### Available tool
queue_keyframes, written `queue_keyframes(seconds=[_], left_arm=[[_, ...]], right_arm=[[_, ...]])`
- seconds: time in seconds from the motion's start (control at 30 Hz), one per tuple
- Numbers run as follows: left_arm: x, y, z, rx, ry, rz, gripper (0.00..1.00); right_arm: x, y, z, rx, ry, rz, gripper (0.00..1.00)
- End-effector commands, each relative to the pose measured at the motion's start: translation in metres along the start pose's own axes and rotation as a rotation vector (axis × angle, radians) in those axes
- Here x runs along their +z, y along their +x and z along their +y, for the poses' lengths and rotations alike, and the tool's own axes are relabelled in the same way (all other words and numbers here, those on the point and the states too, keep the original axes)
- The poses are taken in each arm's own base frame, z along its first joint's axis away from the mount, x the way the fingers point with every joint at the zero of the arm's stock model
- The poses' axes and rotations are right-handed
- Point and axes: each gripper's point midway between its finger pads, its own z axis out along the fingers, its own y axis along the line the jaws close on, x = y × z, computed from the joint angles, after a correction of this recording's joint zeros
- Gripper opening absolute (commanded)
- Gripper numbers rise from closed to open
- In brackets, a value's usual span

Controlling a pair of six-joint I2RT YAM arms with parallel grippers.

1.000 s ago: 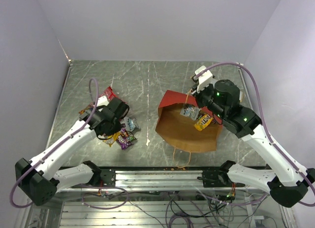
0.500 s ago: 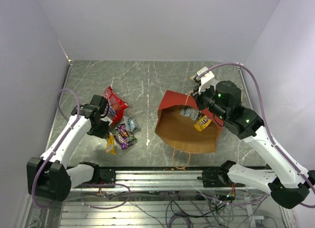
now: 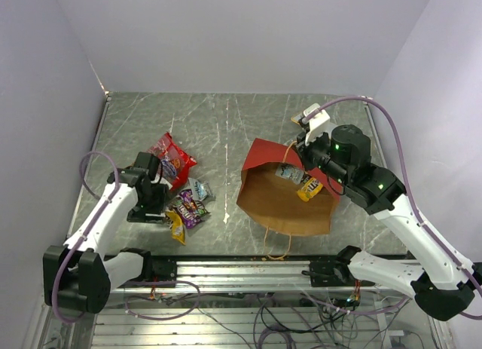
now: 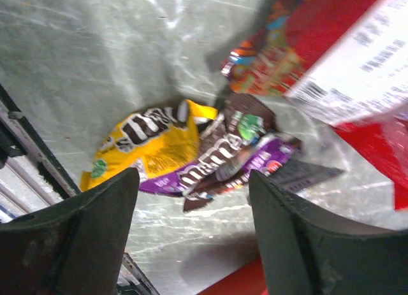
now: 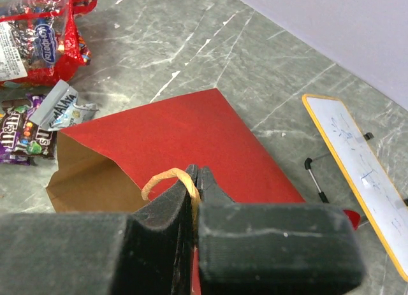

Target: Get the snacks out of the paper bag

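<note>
The paper bag [image 3: 282, 202] lies on its side, mouth toward the near side, red panel [image 5: 191, 132] up. Inside show a silver-blue packet [image 3: 290, 172] and a yellow packet [image 3: 309, 188]. My right gripper [image 3: 303, 147] is shut on the bag's loop handle [image 5: 167, 178], pinched between its pads. Left of the bag lie a red chip bag [image 3: 170, 160], a silver-blue packet [image 3: 199, 189], a purple packet [image 3: 189, 206] and a yellow packet [image 3: 176, 225]. My left gripper [image 3: 151, 212] hangs open just above the table beside the yellow packet [image 4: 150, 145] and purple packet [image 4: 261, 164], holding nothing.
A white board with a tan rim [image 5: 357, 158] lies on the table behind the bag, at the far right. The bag's second handle [image 3: 276, 243] trails toward the metal rail [image 3: 241, 270] at the table's near edge.
My left gripper has opened and let go of the yellow packet, which now lies by the purple one. The left arm pulled back toward the left. My right gripper kept its hold on the handle.
</note>
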Motion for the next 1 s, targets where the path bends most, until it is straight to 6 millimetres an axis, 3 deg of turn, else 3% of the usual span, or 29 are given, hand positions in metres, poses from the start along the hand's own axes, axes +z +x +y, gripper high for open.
queue_keyframes(seconds=[0.0, 0.13, 0.23, 0.43, 0.63, 0.7, 0.8, 0.9, 0.97], left_arm=[[-0.027, -0.012, -0.017, 0.043, 0.059, -0.054, 0.84], [-0.055, -0.012, -0.029, 0.108, 0.173, -0.046, 0.89], [-0.086, -0.014, -0.052, 0.187, 0.321, -0.062, 0.88], [-0.159, -0.003, -0.112, 0.434, 0.619, -0.080, 0.93], [-0.234, 0.016, -0.149, 0.562, 1.018, -0.081, 0.99], [-0.254, 0.027, -0.153, 0.576, 1.176, -0.051, 0.98], [-0.291, 0.048, -0.157, 0.665, 1.410, 0.010, 0.87], [-0.298, 0.081, -0.154, 0.855, 1.447, 0.063, 0.86], [-0.303, 0.113, -0.146, 1.007, 1.458, 0.070, 0.86]], right_arm=[[-0.005, -0.013, -0.001, 0.012, -0.001, -0.034, 0.00], [-0.002, -0.011, -0.002, -0.002, 0.007, -0.036, 0.00], [-0.001, -0.013, 0.000, -0.001, -0.004, -0.035, 0.00], [0.003, -0.013, 0.002, -0.012, -0.016, -0.038, 0.00], [0.003, -0.020, 0.003, -0.012, -0.025, -0.044, 0.00], [0.002, -0.019, 0.003, -0.013, -0.023, -0.043, 0.00], [-0.002, -0.021, 0.000, -0.012, -0.015, -0.053, 0.00], [-0.003, -0.024, 0.000, -0.006, -0.016, -0.058, 0.00], [-0.003, -0.025, 0.001, -0.002, -0.018, -0.060, 0.00]])
